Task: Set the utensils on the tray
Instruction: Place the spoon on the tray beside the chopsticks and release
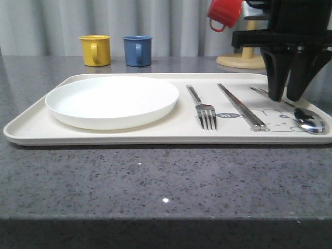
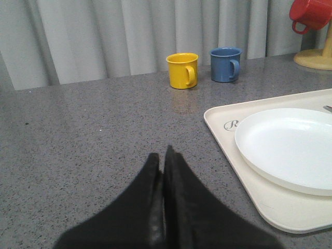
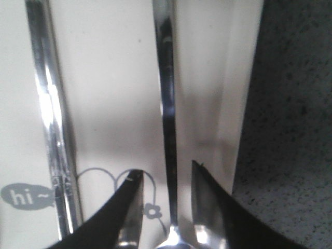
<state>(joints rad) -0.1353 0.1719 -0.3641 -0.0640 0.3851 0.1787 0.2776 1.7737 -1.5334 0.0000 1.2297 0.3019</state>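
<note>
The cream tray [image 1: 31,129] holds a white plate [image 1: 111,101] on its left, then a fork [image 1: 203,110], a pair of chopsticks [image 1: 241,106] and a spoon [image 1: 309,122] lying flat near its right edge. My right gripper [image 1: 285,98] stands open over the spoon's handle. In the right wrist view its fingers straddle the spoon [image 3: 166,93] with a gap on each side, and the chopsticks [image 3: 49,119] lie beside it. My left gripper [image 2: 162,155] is shut with nothing in it, over bare table left of the tray [image 2: 223,124] and plate [image 2: 290,145].
A yellow mug [image 1: 95,50] and a blue mug [image 1: 137,50] stand behind the tray near the curtain. A red mug [image 1: 224,13] hangs on a wooden stand [image 1: 241,59] at the back right. Grey table lies in front of the tray and to its left.
</note>
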